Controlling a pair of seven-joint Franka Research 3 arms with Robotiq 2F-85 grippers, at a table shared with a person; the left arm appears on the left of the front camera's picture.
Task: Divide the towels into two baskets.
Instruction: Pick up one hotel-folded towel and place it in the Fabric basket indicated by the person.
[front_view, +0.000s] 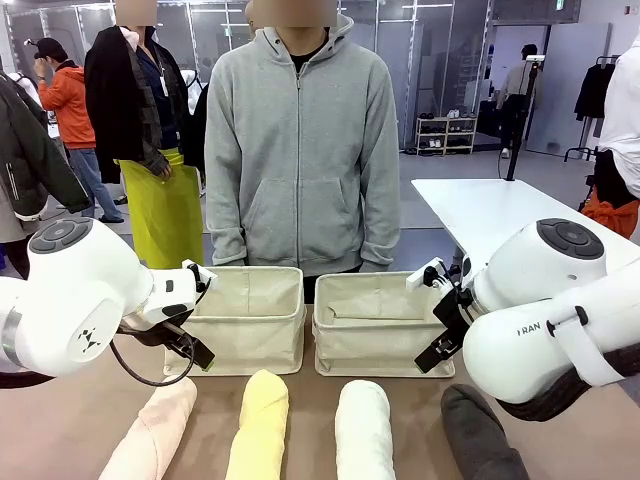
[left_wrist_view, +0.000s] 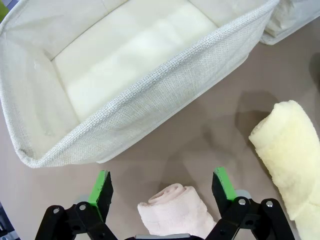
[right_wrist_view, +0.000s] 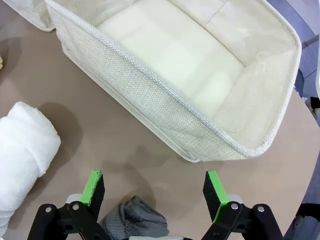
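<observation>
Four rolled towels lie side by side at the table's near edge: pink (front_view: 155, 430), yellow (front_view: 260, 425), white (front_view: 365, 430) and dark grey (front_view: 480, 435). Behind them stand the two beige baskets, left (front_view: 245, 340) and right (front_view: 375, 350), both with nothing inside. My left gripper (front_view: 195, 345) hovers open above the far end of the pink towel (left_wrist_view: 175, 212), facing the left basket's wall (left_wrist_view: 165, 110); the yellow towel (left_wrist_view: 290, 155) lies off to one side. My right gripper (front_view: 435, 335) hangs open over the end of the grey towel (right_wrist_view: 135, 220), in front of the right basket (right_wrist_view: 140, 95), with the white towel (right_wrist_view: 22, 155) beside it.
A person in a grey hoodie (front_view: 300, 150) stands just behind the baskets, hands out of sight. A white table (front_view: 490, 210) stands at the back right. Bare brown tabletop (front_view: 320, 395) runs between the towels and the baskets.
</observation>
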